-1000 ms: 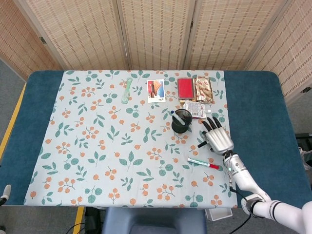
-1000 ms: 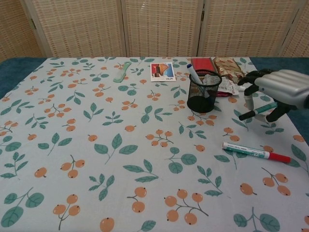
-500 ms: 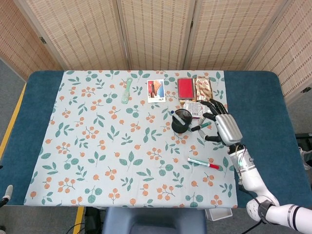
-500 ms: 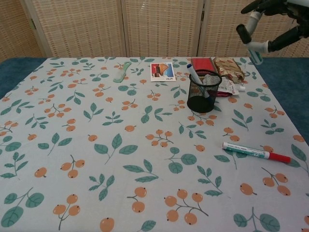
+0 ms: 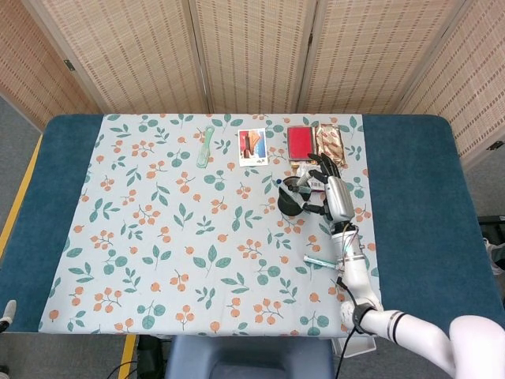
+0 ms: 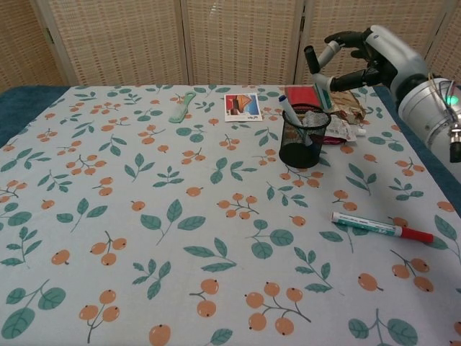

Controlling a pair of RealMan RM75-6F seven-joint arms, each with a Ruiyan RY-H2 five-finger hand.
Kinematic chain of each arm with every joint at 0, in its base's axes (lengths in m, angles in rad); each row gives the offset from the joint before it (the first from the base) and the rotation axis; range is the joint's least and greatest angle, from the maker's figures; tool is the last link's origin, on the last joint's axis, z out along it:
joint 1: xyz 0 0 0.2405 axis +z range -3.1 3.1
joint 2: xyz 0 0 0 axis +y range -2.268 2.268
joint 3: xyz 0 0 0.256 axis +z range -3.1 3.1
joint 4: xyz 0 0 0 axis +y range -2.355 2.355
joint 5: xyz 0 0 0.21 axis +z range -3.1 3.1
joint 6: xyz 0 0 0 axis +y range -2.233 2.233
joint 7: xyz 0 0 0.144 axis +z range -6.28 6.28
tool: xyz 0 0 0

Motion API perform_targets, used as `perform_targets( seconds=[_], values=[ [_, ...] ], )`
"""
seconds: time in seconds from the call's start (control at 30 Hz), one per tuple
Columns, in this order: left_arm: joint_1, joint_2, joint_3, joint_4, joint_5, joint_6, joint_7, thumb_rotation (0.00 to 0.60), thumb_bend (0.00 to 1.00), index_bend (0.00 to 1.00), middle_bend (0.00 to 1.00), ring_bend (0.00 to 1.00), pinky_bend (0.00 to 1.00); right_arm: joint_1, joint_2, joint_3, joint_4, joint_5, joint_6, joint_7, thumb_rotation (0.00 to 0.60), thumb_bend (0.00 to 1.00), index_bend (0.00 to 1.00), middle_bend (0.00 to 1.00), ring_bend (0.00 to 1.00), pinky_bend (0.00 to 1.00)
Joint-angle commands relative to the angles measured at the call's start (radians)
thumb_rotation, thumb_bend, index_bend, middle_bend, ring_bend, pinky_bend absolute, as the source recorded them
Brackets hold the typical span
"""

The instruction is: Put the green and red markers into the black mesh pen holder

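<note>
- Black mesh forms the pen holder [image 6: 304, 137], which stands upright on the leaf-and-berry patterned cloth [image 6: 144, 216] toward the far right of the table [image 5: 71, 142]; a blue-capped pen [image 6: 287, 107] is seen leaning inside it.
- The green marker [image 6: 320, 68] is pinched between thumb and fingers of the right hand [image 6: 367, 61], held in the air above and slightly to the right of the holder, black cap uppermost and only a little tilted.
- In the head view the same hand [image 5: 330, 193] is seen just right of the holder [image 5: 295, 196], overlapping its rim.
- The red marker [image 6: 382, 228] is laid flat on the cloth, near and to the right of the holder, well apart from it, its red cap pointing right.
- Behind the holder, a red packet [image 5: 301, 142], a brown-gold packet [image 5: 330, 144] and a small white wrapper [image 6: 344, 128] are found at the far edge.
- A printed card [image 6: 242, 106] and a pale green comb-like item [image 6: 182, 107] are placed further left.
- The left hand is not seen in either view.
</note>
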Motion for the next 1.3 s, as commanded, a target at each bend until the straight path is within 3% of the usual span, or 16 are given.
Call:
perform_targets(
  seconds=[0.03, 0.27, 0.33, 0.43, 0.53, 0.73, 0.83, 0.97, 1.1, 1.3],
  values=[
    [0.005, 0.005, 0.002, 0.0, 0.005, 0.009, -0.01, 0.6, 0.4, 0.0, 0.29, 0.15, 0.29, 0.053, -0.089, 0.022, 0.11, -0.004, -0.028, 0.083, 0.6, 0.32, 0.65, 0.13, 0.0, 0.0],
    [0.003, 0.011, -0.005, 0.007, -0.011, 0.002, -0.028, 0.6, 0.4, 0.0, 0.29, 0.15, 0.29, 0.094, -0.166, 0.005, 0.273, -0.018, -0.089, 0.117, 0.6, 0.32, 0.62, 0.1, 0.0, 0.0],
    [0.0, 0.01, -0.008, 0.009, -0.017, -0.004, -0.028, 0.6, 0.4, 0.0, 0.29, 0.15, 0.29, 0.09, -0.167, -0.008, 0.292, -0.029, -0.092, 0.119, 0.6, 0.3, 0.46, 0.05, 0.0, 0.0],
    [-0.007, 0.008, -0.012, 0.011, -0.028, -0.017, -0.025, 0.6, 0.4, 0.0, 0.29, 0.15, 0.29, 0.079, -0.14, -0.024, 0.289, -0.043, -0.093, 0.094, 0.6, 0.25, 0.13, 0.0, 0.0, 0.0],
    [-0.015, 0.004, -0.012, 0.012, -0.032, -0.032, -0.015, 0.6, 0.4, 0.0, 0.29, 0.15, 0.29, 0.061, -0.089, -0.026, 0.233, -0.047, -0.088, 0.063, 0.6, 0.23, 0.0, 0.0, 0.0, 0.0],
    [-0.02, -0.003, -0.01, 0.008, -0.034, -0.043, 0.002, 0.6, 0.4, 0.0, 0.29, 0.15, 0.29, 0.006, 0.042, -0.05, 0.048, -0.059, -0.069, -0.03, 0.6, 0.22, 0.0, 0.0, 0.0, 0.0],
    [-0.02, -0.004, -0.013, 0.009, -0.044, -0.043, 0.0, 0.6, 0.4, 0.0, 0.29, 0.15, 0.29, -0.052, 0.153, -0.102, -0.108, -0.083, -0.047, -0.123, 0.6, 0.22, 0.0, 0.0, 0.0, 0.0],
    [-0.028, -0.005, -0.019, 0.012, -0.061, -0.059, -0.002, 0.6, 0.4, 0.0, 0.29, 0.15, 0.29, -0.14, 0.319, -0.188, -0.356, -0.101, 0.003, -0.316, 0.6, 0.26, 0.17, 0.0, 0.0, 0.0],
    [-0.033, -0.008, -0.016, 0.008, -0.052, -0.065, 0.006, 0.6, 0.4, 0.0, 0.29, 0.15, 0.29, -0.227, 0.469, -0.293, -0.594, -0.112, 0.052, -0.514, 0.6, 0.26, 0.22, 0.0, 0.0, 0.0],
    [-0.042, -0.007, -0.009, 0.007, -0.032, -0.075, 0.001, 0.6, 0.4, 0.0, 0.29, 0.15, 0.29, -0.339, 0.475, -0.393, -0.723, -0.133, 0.183, -0.711, 0.6, 0.28, 0.29, 0.0, 0.0, 0.0]
  ],
)
